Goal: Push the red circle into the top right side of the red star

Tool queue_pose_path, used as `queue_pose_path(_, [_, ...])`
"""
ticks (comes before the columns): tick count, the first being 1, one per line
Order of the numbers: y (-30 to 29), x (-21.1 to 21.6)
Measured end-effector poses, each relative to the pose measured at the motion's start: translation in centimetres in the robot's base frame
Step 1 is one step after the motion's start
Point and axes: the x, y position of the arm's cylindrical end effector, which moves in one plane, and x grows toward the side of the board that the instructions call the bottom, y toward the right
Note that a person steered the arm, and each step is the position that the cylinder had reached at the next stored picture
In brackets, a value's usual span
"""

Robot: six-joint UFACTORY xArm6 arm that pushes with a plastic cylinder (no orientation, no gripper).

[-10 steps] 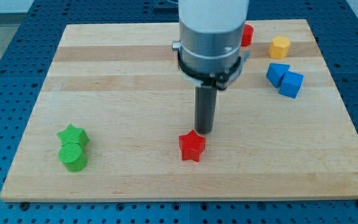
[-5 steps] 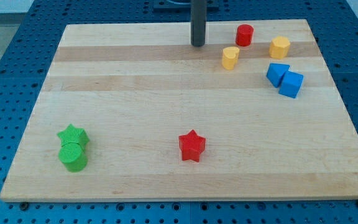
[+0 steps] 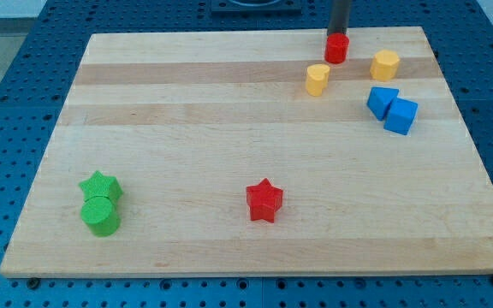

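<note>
My tip (image 3: pixel 339 34) is seen at the view's top edge of the board (image 3: pixel 229 128), directly behind the red circle (image 3: pixel 337 49) and apparently touching it; no gripper is fitted, only the bare rod. The red star (image 3: pixel 264 201) lies well apart, toward the view's bottom and left. Over so long a push the round block could be lost off the rod's side if contact is struck off-centre, and the yellow heart (image 3: pixel 317 79), just beside the likely path, could be clipped and the circle deflected.
</note>
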Motion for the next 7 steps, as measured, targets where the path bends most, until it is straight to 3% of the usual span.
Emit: queue_pose_path(7, [-0.5,14.2])
